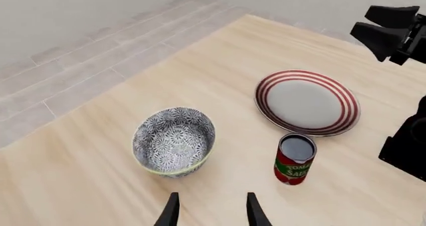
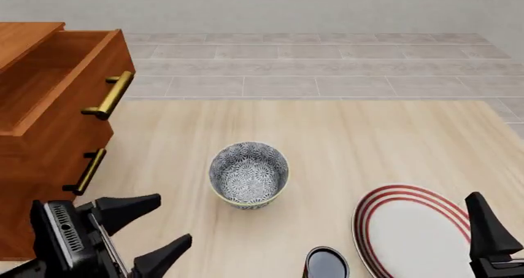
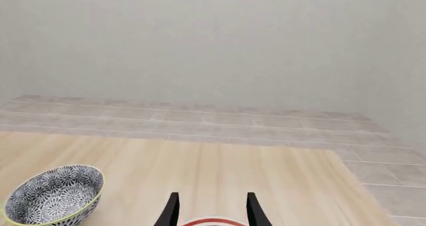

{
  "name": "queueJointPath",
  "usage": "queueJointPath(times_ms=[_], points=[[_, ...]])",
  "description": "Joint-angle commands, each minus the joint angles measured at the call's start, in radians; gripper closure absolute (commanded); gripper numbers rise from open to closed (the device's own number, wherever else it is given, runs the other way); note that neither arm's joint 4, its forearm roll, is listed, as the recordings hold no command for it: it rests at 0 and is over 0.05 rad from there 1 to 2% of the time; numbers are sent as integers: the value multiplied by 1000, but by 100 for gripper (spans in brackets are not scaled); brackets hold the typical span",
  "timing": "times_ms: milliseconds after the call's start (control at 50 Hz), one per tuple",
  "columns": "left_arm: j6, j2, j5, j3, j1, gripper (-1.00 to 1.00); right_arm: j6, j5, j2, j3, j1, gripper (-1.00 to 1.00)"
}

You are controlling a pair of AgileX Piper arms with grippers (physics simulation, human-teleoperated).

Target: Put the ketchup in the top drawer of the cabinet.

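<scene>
The top drawer (image 2: pixel 57 75) of the cabinet (image 2: pixel 41 167) stands pulled out at the left of the counter (image 2: pixel 369 143), its inside bare as far as I can see, so the opening part of the job looks done and the carrying is all that is left. The ketchup (image 1: pixel 294 158) sits upright on the counter, just beside the near rim of the red-striped plate (image 1: pixel 307 102) and apart from the patterned bowl (image 1: pixel 174 141); in the front view only its dark top (image 2: pixel 326 264) shows at the bottom edge, between my two arms. My left end effector (image 2: pixel 147 226) hangs low in front of the cabinet with its fingers spread wide and nothing between them, and its wrist camera looks down on bowl, can and plate together. My right end effector (image 3: pixel 209 208) hovers over the plate, fingers parted and holding nothing. I judge the task to be roughly at its midpoint: the can has yet to be grasped, lifted, brought across the counter past the bowl to the drawer and set down inside.
</scene>
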Motion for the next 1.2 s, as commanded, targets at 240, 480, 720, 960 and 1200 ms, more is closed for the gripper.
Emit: queueJointPath(times_ms=[240,480,720,960,1200], points=[[-12,268,-165,25,-159,-100,7,-5,0,7,5,-100],[3,387,-257,43,-213,-100,3,-6,0,10,8,-100],[10,546,-358,7,-245,-100,3,-6,0,12,11,-100],[45,642,-373,-79,-281,-100,6,-9,0,19,17,-100],[55,782,-403,-157,-344,-100,7,-10,1,26,21,-100]])
